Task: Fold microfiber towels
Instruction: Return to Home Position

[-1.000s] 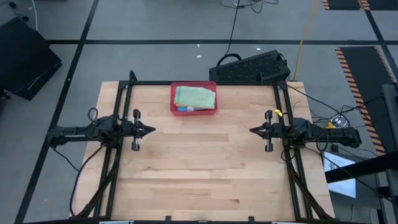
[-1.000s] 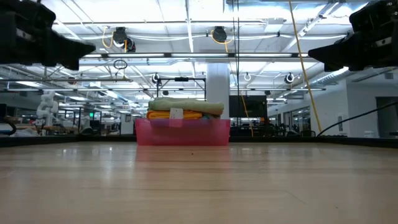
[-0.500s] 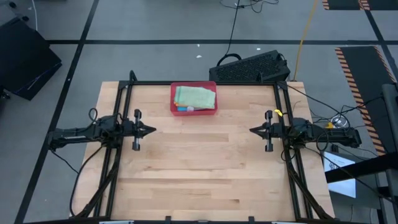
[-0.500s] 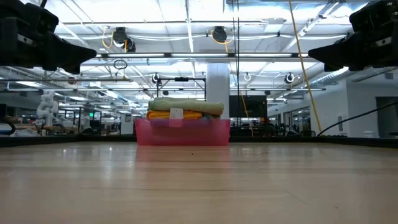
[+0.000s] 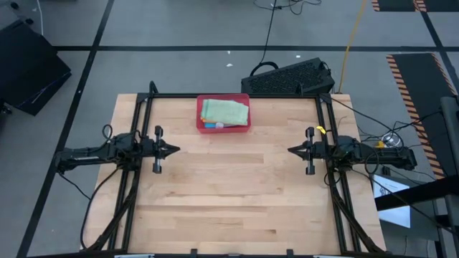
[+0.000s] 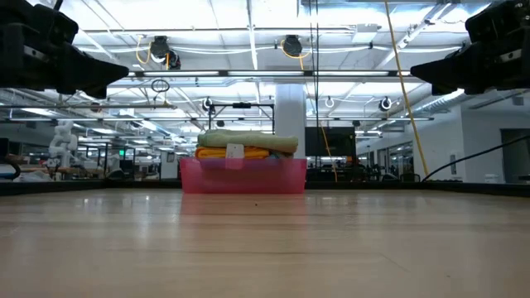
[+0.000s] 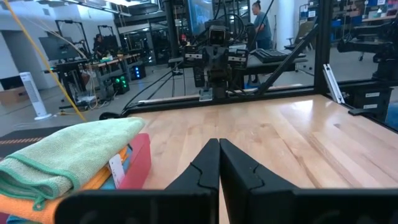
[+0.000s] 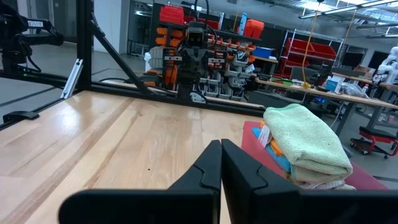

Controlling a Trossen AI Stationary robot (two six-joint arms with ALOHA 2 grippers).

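Folded microfiber towels [image 5: 224, 112] lie stacked in a pink-red tray [image 5: 201, 115] at the table's far middle, a light green one on top over orange and blue ones [image 7: 74, 163] [image 8: 306, 145] [image 6: 245, 142]. My left gripper [image 5: 176, 150] hovers at the table's left side, shut, pointing level toward the right. My right gripper [image 5: 290, 150] hovers at the right side, shut, pointing level toward the left. Both are well clear of the tray and hold nothing.
The bare wooden tabletop [image 5: 229, 193] spreads between and in front of the grippers. A black frame [image 5: 143, 107] borders the table's far, left and right sides. A dark case [image 5: 290, 77] lies behind the far edge. A person [image 7: 260, 25] stands in the room beyond.
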